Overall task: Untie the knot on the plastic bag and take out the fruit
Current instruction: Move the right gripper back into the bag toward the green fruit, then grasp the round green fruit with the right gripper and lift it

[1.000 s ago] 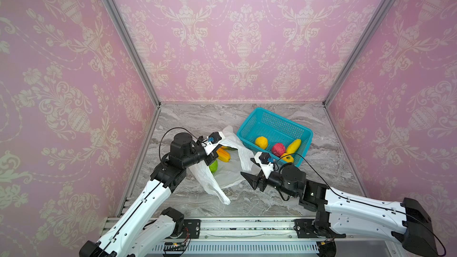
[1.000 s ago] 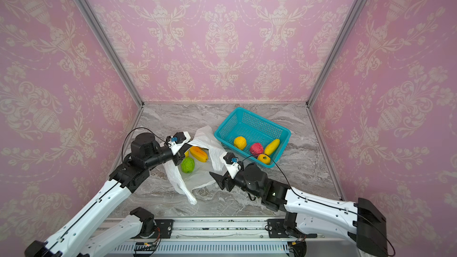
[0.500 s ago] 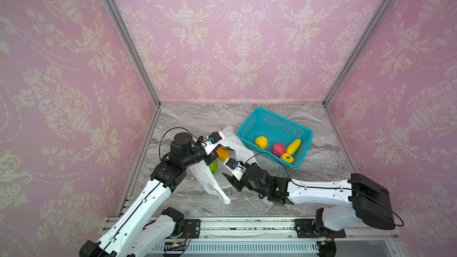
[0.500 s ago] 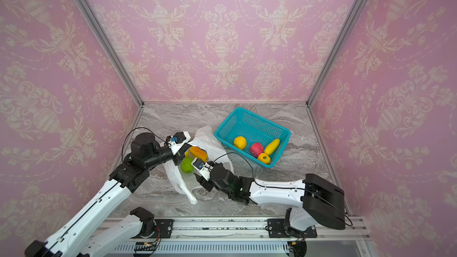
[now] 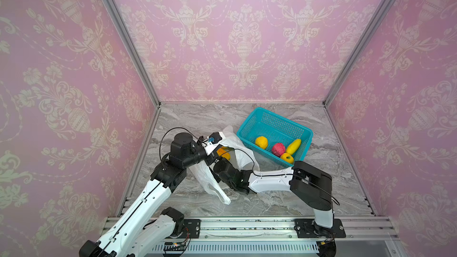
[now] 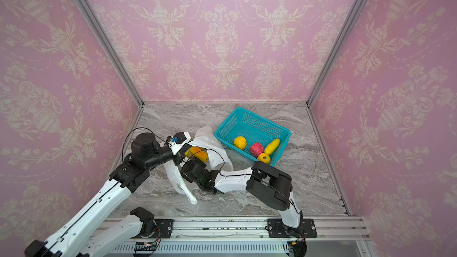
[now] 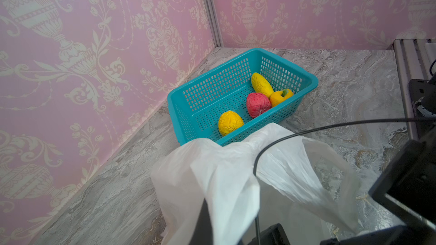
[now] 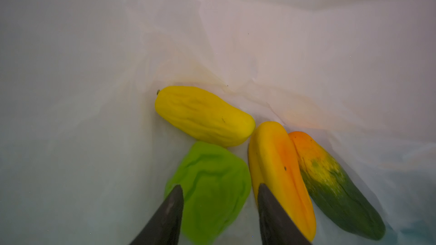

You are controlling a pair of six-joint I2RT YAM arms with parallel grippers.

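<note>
In both top views my left gripper (image 5: 212,157) is shut on the rim of the plastic bag (image 5: 238,144) and holds its mouth up. My right arm's wrist (image 5: 223,167) reaches into that mouth, which hides its fingers there. In the right wrist view my right gripper (image 8: 219,187) is open inside the plastic bag (image 8: 94,67). Its jaws stand either side of a green round fruit (image 8: 212,180). A long yellow fruit (image 8: 205,116), a yellow-orange one (image 8: 276,159) and a green-orange one (image 8: 330,180) lie beside it. The knot is out of view.
The teal mesh basket (image 5: 274,117) stands at the back right, just behind the bag. It holds a round yellow piece (image 5: 261,142), a pink-red one (image 5: 278,149), a long yellow one (image 5: 293,146) and a small yellow-orange one (image 5: 286,158). Pink walls enclose the marble table.
My right arm has swung left from the table's front middle and pushed its gripper into the bag's mouth. My left gripper has kept its hold on the bag.
</note>
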